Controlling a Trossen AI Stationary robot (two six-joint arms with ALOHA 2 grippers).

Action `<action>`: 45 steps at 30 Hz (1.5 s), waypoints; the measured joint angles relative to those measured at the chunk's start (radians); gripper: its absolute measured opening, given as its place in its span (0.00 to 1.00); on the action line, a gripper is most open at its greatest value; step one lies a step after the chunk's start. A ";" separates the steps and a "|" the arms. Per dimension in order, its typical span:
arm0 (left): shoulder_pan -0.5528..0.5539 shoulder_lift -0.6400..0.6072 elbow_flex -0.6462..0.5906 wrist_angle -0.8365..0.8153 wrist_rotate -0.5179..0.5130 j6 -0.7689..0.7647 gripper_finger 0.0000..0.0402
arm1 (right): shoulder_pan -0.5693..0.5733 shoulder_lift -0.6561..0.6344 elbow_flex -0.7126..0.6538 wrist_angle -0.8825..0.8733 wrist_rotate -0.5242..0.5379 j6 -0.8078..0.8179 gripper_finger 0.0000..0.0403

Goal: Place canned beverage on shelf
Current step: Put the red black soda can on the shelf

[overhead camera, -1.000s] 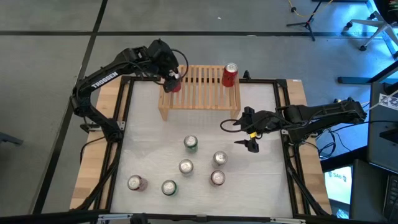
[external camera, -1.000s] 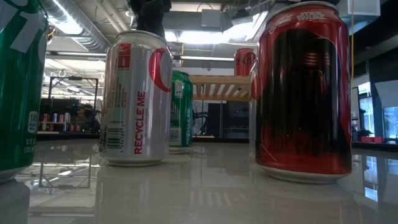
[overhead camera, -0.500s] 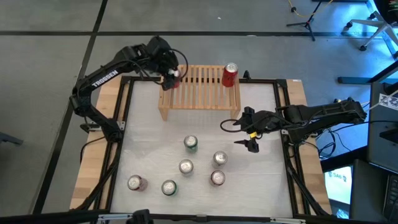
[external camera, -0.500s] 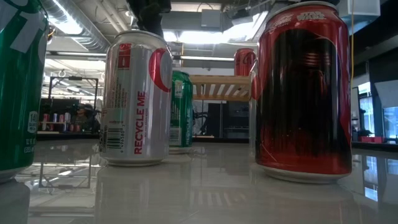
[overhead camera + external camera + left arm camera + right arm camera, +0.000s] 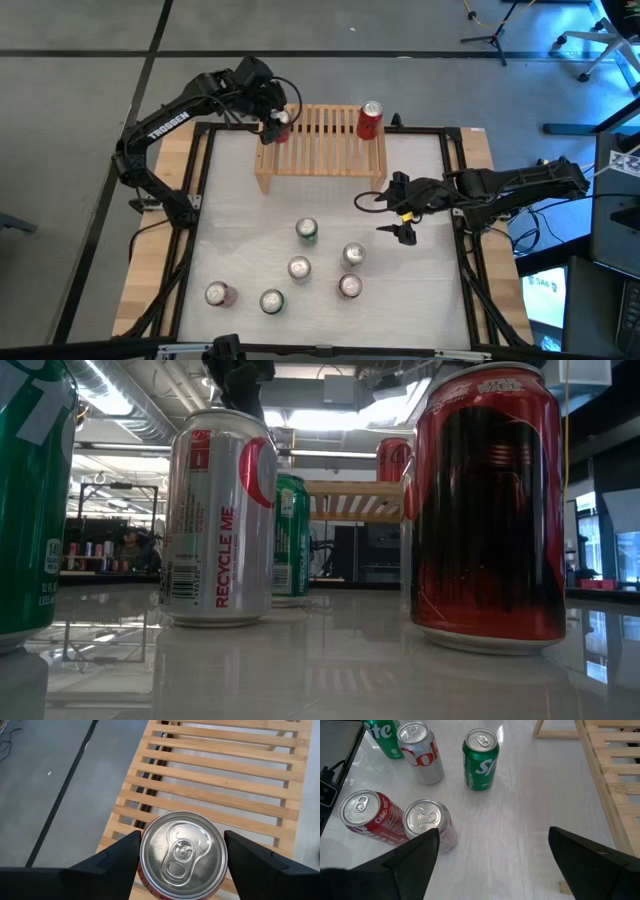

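Slightly shifted along the shelf [image 5: 320,140], left gripper [image 5: 278,124] jaws clasp red can [image 5: 182,852]; right gripper [image 5: 400,208] jaws wide.

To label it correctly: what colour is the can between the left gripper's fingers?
Red body, silver top; the can shows best in the left wrist view.

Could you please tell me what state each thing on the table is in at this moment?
Left claw: fingers on either side of a red can at the shelf's left end.
Right claw: open, empty, over the table right of the shelf.
Shelf: upright, one red can standing at its right end.
Six cans on the table: all upright.
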 joint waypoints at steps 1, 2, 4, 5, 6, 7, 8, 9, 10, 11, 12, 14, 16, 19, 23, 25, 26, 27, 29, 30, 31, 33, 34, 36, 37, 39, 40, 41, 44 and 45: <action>0.000 0.000 0.000 0.000 0.000 0.000 0.63 | 0.000 0.000 0.000 0.000 0.000 0.000 0.92; 0.000 0.000 0.000 0.001 0.000 0.000 0.63 | 0.000 0.000 0.000 0.000 0.000 0.000 0.92; 0.000 0.000 0.000 0.001 -0.005 -0.001 0.63 | 0.000 0.000 0.000 0.000 0.000 0.000 0.92; 0.000 0.000 0.000 0.001 -0.010 -0.002 0.63 | 0.000 0.000 0.000 0.000 0.000 0.000 0.92; 0.000 0.000 0.000 0.001 -0.017 -0.002 0.63 | 0.000 0.000 0.000 0.000 0.000 0.000 0.92; -0.001 0.000 0.000 0.001 -0.025 -0.002 0.63 | 0.000 0.000 0.000 0.000 0.000 0.000 0.92; 0.000 0.000 0.000 0.002 -0.032 -0.002 0.63 | 0.000 0.000 0.000 0.000 0.000 0.000 0.92; 0.000 0.000 0.000 0.002 -0.041 -0.002 0.63 | 0.000 0.000 0.000 0.000 0.000 0.000 0.92; 0.000 0.000 0.000 0.002 -0.052 -0.002 0.63 | 0.000 0.000 0.000 0.000 0.000 0.000 0.92; 0.000 0.000 0.000 0.003 -0.062 -0.002 0.63 | 0.000 0.000 0.000 0.000 0.000 0.000 0.92; 0.000 0.000 0.000 0.003 -0.070 -0.002 0.63 | 0.000 0.000 0.000 0.000 0.000 0.000 0.92; 0.000 0.000 0.000 0.003 -0.076 -0.002 0.63 | 0.000 0.000 0.000 0.000 0.000 0.000 0.92; 0.000 0.000 0.000 0.003 -0.076 -0.001 0.63 | 0.000 0.000 0.000 0.000 0.000 0.000 0.92; -0.001 0.000 0.000 0.006 -0.098 -0.008 0.63 | 0.000 0.000 0.000 0.000 0.000 0.000 0.92; 0.000 0.000 0.000 0.007 -0.110 -0.007 0.63 | 0.000 0.000 0.000 0.000 0.000 0.000 0.92; 0.000 0.000 0.000 0.008 -0.106 -0.007 0.63 | 0.000 0.000 0.000 0.000 0.000 0.001 0.92; 0.000 0.000 0.000 0.008 -0.105 -0.007 0.63 | 0.000 0.000 0.000 0.000 0.000 0.000 0.92; 0.000 0.000 0.000 0.008 -0.103 -0.007 0.63 | 0.000 0.000 0.000 0.000 0.000 0.000 0.92; 0.000 0.000 0.000 0.008 -0.101 -0.007 0.63 | 0.000 0.000 0.000 0.000 0.000 0.000 0.92; 0.000 0.000 0.000 0.008 -0.101 -0.007 0.63 | 0.000 0.000 0.000 0.000 0.000 0.000 0.92; 0.000 0.000 0.000 0.008 -0.101 -0.007 0.63 | 0.000 0.000 0.000 0.000 0.000 0.000 0.92; 0.000 0.000 0.000 0.008 -0.101 -0.008 0.63 | 0.000 0.000 0.000 0.000 0.000 0.000 0.92; 0.000 0.000 0.000 0.008 -0.100 -0.008 0.63 | 0.000 0.000 0.000 0.000 0.000 0.000 0.92; 0.000 0.000 0.000 0.008 -0.100 -0.008 0.63 | 0.000 0.000 0.000 0.000 0.000 0.000 0.92; 0.000 0.000 0.000 0.008 -0.100 -0.008 0.63 | 0.000 0.000 0.000 0.000 0.000 0.000 0.92; 0.000 0.000 0.000 0.008 -0.099 -0.008 0.63 | 0.000 0.000 0.000 0.000 0.000 0.000 0.92; 0.000 0.000 0.000 0.008 -0.099 -0.008 0.63 | 0.000 0.000 0.000 0.000 0.000 0.000 0.92; 0.000 0.000 0.000 0.009 -0.099 -0.008 0.63 | 0.000 0.000 0.000 0.000 0.000 0.000 0.92; 0.000 0.000 0.000 0.009 -0.098 -0.008 0.63 | 0.000 0.000 0.000 0.000 0.000 0.000 0.92; 0.000 0.000 0.000 0.009 -0.098 -0.008 0.63 | 0.000 0.000 0.000 0.000 0.000 0.001 0.92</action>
